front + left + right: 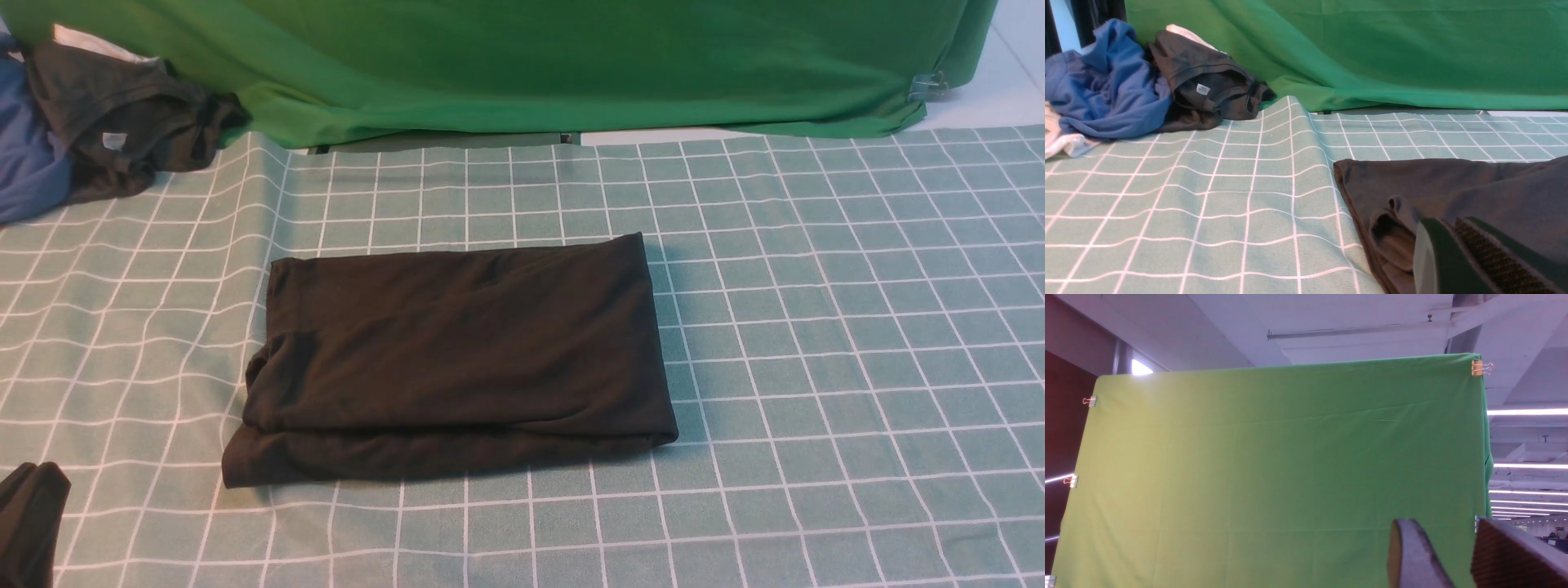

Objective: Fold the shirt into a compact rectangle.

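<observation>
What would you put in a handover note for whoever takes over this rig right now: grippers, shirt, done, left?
Left gripper: shut, holding nothing, low beside the shirt's left edge.
Right gripper: jaws apart, nothing between them, raised and pointing at the green cloth, away from the table.
Shirt: lying mid-table on the checked tablecloth, already folded into a rectangle, print hidden.
Done: the folds.
Left: near-left corner looks bunched, with a lower layer poking out along the near edge; perhaps tidy that, then retract both arms.
</observation>
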You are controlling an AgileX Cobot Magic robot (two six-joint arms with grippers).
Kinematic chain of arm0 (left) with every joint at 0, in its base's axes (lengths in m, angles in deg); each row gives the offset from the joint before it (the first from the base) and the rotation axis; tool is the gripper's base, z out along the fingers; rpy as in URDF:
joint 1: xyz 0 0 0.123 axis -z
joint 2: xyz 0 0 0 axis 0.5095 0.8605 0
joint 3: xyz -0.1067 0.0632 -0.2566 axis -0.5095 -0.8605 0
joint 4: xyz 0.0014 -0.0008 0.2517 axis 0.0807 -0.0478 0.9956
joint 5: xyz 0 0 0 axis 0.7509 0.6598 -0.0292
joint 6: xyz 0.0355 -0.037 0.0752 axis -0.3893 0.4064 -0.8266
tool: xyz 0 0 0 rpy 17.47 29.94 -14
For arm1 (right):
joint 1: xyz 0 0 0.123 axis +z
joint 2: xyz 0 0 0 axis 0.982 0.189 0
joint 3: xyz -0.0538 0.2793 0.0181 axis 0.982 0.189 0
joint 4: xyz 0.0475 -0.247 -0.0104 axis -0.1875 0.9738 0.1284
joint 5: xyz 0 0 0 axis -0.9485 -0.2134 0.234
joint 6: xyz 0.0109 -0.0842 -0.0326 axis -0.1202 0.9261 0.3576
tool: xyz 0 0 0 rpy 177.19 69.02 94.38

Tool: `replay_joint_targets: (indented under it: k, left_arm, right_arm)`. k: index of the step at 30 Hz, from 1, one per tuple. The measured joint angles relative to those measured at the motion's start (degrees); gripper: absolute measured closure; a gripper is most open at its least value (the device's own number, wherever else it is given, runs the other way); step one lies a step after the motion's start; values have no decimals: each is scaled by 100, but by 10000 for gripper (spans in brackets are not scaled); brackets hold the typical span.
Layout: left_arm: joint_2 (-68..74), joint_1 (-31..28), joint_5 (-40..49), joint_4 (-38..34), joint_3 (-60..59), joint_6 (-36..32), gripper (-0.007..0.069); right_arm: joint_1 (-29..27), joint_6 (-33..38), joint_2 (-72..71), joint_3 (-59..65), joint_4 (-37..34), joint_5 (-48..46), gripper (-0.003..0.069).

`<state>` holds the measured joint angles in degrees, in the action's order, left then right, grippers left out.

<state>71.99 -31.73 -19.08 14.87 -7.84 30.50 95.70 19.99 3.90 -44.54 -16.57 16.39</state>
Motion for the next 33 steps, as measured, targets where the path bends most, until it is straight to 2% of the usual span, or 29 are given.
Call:
replay_joint_targets:
  k: [33]
  left_arm:
    - [0, 0, 5, -60, 0, -36, 610]
  right_arm:
    - [0, 140, 0, 0, 0, -7, 421]
